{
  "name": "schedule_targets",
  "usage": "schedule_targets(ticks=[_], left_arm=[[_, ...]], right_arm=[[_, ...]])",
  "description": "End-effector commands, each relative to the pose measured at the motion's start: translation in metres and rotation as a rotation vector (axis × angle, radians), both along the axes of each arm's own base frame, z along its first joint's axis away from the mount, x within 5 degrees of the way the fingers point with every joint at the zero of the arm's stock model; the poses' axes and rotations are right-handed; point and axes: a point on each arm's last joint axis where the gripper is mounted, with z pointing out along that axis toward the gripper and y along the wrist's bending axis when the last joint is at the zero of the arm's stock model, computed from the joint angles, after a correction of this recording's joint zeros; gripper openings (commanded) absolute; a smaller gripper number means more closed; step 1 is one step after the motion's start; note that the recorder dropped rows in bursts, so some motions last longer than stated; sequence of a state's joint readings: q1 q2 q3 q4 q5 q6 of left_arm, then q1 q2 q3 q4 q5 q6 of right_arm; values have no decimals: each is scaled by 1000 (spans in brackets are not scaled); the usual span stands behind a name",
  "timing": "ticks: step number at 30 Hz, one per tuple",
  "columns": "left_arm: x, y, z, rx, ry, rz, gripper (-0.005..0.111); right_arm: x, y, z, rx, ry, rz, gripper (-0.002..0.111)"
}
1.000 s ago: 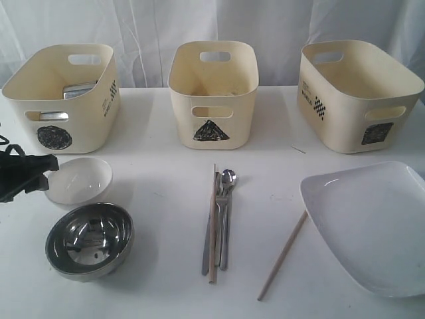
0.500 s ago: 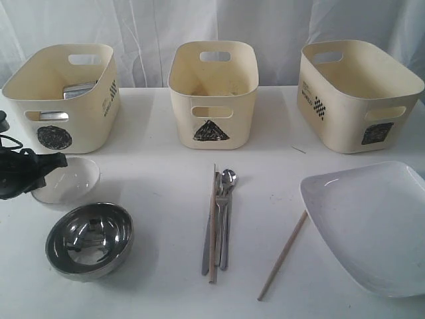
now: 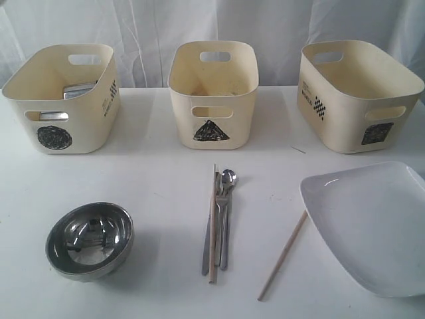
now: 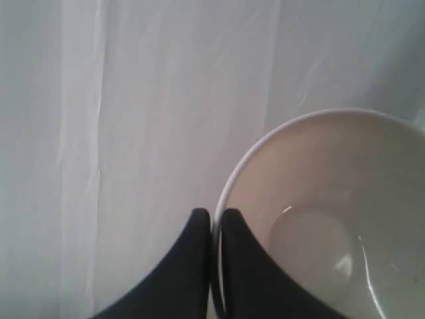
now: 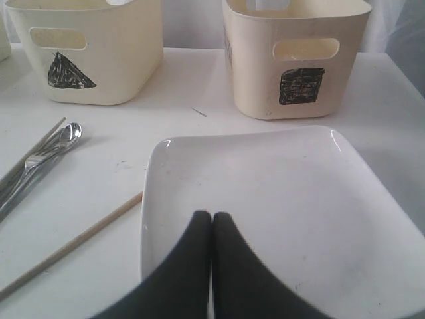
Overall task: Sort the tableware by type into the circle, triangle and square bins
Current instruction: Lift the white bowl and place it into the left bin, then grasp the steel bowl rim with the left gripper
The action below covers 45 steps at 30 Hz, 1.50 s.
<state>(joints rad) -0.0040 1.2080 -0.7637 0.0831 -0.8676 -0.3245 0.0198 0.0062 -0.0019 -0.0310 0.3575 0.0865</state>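
White bowl [image 4: 332,199], glossy, plain, thin rim, round flat base, held by its rim in left gripper [image 4: 214,214], pinched tight, white curtain [image 4: 133,133] behind it; right gripper [image 5: 211,216] fingers pressed together

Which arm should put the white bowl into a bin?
Left. The left tool is pinched on the white bowl at its rim. The right tool is shut with nothing in it, above the white plate.
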Motion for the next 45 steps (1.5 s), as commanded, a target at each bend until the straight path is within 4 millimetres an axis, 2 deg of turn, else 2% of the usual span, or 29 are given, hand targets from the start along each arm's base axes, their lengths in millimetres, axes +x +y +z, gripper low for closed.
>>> schedule_targets(ticks=[1, 8, 11, 14, 18, 26, 28, 29, 31, 32, 33, 34, 35, 36, 37, 38, 39, 41, 42, 43, 45], left_arm=[[35, -2, 0, 156, 3, 21, 0], [143, -2, -38, 200, 206, 9, 0], [172, -2, -52, 223, 381, -1, 0], [186, -2, -59, 265, 490, -14, 0], [191, -3, -60, 259, 509, -20, 4], [190, -2, -64, 154, 552, -18, 54], [185, -1, -56, 120, 568, -7, 63], [181, 0, -50, 108, 582, 4, 64], [160, 6, -27, 83, 664, 58, 63], [140, 10, -11, 79, 738, 103, 61], [129, 12, -5, 80, 790, 130, 60], [108, 16, 5, 86, 897, 174, 57], [88, 18, 4, 110, 1058, 182, 50], [78, 14, 4, 156, 1144, 122, 46], [63, 3, -4, 191, 1295, -41, 37], [54, -6, -11, 228, 1381, -176, 32], [43, -21, -22, 198, 1459, -392, 27], [29, -40, -48, 104, 1521, -641, 26], [26, -45, -57, 85, 1519, -691, 27], [21, -50, -75, 68, 1543, -695, 32], [15, -53, -96, 69, 1563, -671, 41]], right_arm=[[0, 0, 0, -1, -12, 1, 0], [0, 0, 0, -1, -12, 1, 0], [0, 0, 0, -1, -12, 1, 0], [0, 0, 0, -1, -12, 1, 0], [0, 0, 0, -1, -12, 1, 0], [0, 0, 0, -1, -12, 1, 0], [0, 0, 0, -1, -12, 1, 0], [0, 0, 0, -1, -12, 1, 0], [0, 0, 0, -1, -12, 1, 0], [0, 0, 0, -1, -12, 1, 0], [0, 0, 0, -1, -12, 1, 0], [0, 0, 0, -1, -12, 1, 0], [0, 0, 0, -1, -12, 1, 0], [0, 0, 0, -1, -12, 1, 0], [0, 0, 0, -1, -12, 1, 0], [0, 0, 0, -1, -12, 1, 0], [0, 0, 0, -1, -12, 1, 0], [0, 0, 0, -1, -12, 1, 0], [0, 0, 0, -1, -12, 1, 0], [0, 0, 0, -1, -12, 1, 0], [0, 0, 0, -1, -12, 1, 0]])
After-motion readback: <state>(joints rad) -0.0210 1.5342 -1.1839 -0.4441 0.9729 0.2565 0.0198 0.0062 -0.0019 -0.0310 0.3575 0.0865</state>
